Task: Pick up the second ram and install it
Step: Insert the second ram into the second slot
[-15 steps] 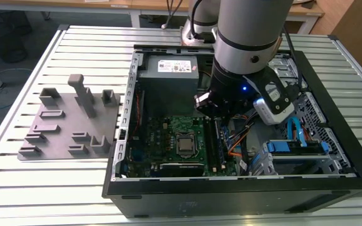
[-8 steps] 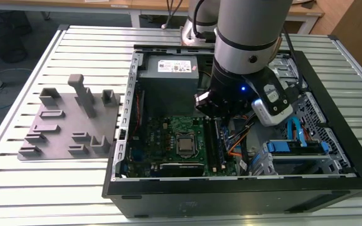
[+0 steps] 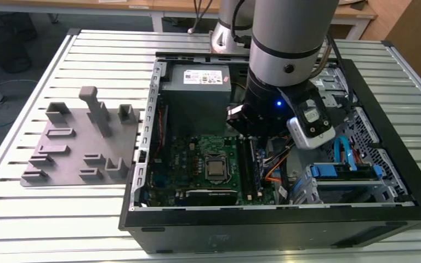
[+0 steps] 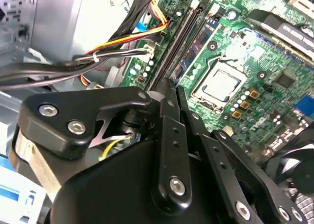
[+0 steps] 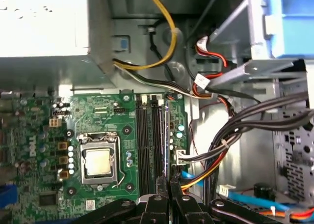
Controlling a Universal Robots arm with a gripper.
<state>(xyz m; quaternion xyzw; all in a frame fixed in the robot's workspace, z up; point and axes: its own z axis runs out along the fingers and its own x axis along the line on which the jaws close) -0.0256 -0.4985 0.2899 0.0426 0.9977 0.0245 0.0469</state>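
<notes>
**Dark green on black: memory going in**

The hand (image 5: 167, 192) hangs low inside the open computer case (image 3: 269, 230). Its black fingers (image 4: 167, 101) are drawn nearly together, and in the first wrist view they appear pinched on the top edge of the second ram (image 5: 167, 140). The stick shows there edge-on as a thin pale line. It stands upright on its long edge, just beside the two empty black slots (image 5: 149, 140) and on their side away from the processor socket (image 5: 98, 162).

Its long axis lies along those slots, parallel to the motherboard (image 5: 98, 111) edge where the bundled cables (image 5: 235, 135) pass. One end points toward the power supply (image 3: 195, 82) and the other end sits under the fingers. I cannot tell whether the stick is fully home or only resting in its slot.

By my reading the pickup is done and the install step is in hand. Seating would call for a straight press down into the slot, with the stick kept upright and in line with it. A tilt could jam it.

The case sits on the slatted metal table (image 3: 86, 219), toward the edge at the exterior view's right. A grey fixture tray (image 3: 72, 142) lies toward the opposite edge.
</notes>
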